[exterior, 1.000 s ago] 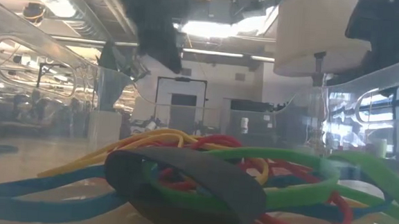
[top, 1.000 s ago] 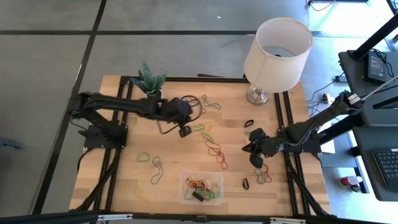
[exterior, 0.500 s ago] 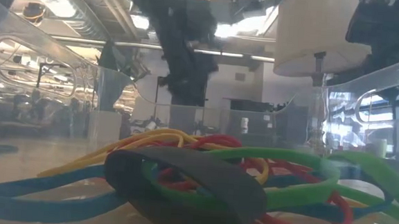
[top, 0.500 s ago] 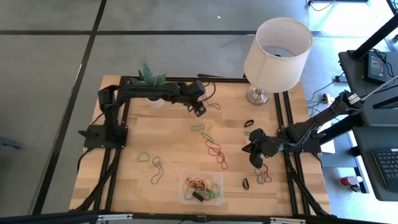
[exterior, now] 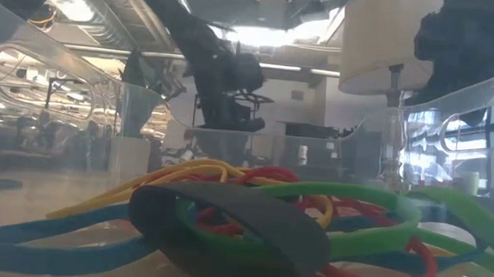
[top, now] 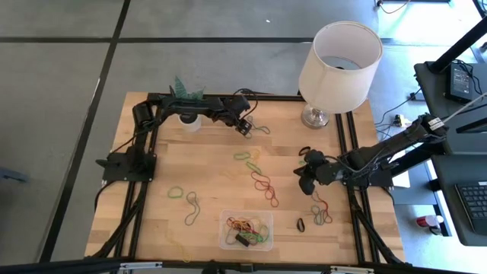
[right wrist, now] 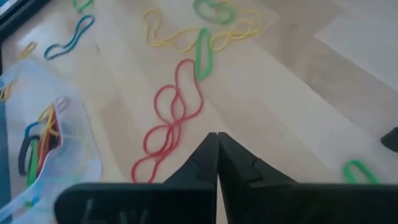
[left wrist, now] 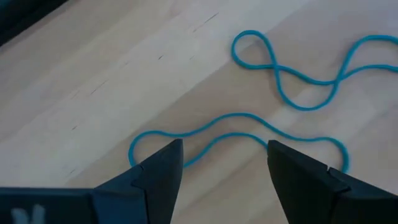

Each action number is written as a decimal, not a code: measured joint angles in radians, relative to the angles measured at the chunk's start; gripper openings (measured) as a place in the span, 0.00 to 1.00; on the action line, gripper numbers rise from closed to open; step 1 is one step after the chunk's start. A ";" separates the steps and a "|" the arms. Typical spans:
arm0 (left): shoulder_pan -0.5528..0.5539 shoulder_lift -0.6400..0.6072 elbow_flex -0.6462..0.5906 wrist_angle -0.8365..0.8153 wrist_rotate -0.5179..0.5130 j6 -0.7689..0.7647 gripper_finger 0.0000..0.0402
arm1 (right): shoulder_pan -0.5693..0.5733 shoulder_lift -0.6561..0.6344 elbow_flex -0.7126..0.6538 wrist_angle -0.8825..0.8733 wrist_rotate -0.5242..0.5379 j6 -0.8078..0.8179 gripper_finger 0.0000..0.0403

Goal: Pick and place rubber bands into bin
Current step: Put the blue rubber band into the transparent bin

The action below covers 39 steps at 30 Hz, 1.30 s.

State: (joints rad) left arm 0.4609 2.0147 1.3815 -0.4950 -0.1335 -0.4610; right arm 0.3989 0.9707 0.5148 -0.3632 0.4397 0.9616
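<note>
Lying between the spread left pincer (left wrist: pixel 224 168) fingers: 1 blue rubber band (left wrist: pixel 239 127).

A pile of rubber bands (exterior: pixel 250 220) is lying close up inside the clear bin (exterior: pixel 28 65). A dark arm (exterior: pixel 221 77) is hanging behind it.

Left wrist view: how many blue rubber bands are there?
2. One blue band lies in front of the open left claw, across the gap between its fingers. The second blue band lies farther off, running past the picture's edge. Others may be out of view.
</note>
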 joint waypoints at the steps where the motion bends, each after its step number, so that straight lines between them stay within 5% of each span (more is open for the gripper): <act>1: 0.003 0.005 0.000 0.001 0.000 0.000 0.56 | -0.007 0.000 0.000 0.001 0.000 0.003 0.02; 16: 0.040 0.099 0.007 -0.023 0.041 0.017 0.54 | -0.068 0.000 0.000 0.011 -0.002 0.006 0.02; 21: 0.037 0.099 0.006 -0.047 0.030 0.060 0.40 | -0.069 0.000 0.000 0.015 -0.002 0.006 0.02; 28: 0.025 0.099 0.005 -0.069 0.004 0.075 0.05 | -0.069 0.000 0.000 0.014 -0.003 0.001 0.02; 39: -0.032 -0.020 -0.011 -0.205 0.054 0.142 0.00 | -0.069 0.000 0.000 -0.017 0.006 -0.028 0.02</act>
State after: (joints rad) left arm 0.4284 1.9947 1.3705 -0.6996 -0.0798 -0.3189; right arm 0.3302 0.9710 0.5148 -0.3805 0.4455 0.9333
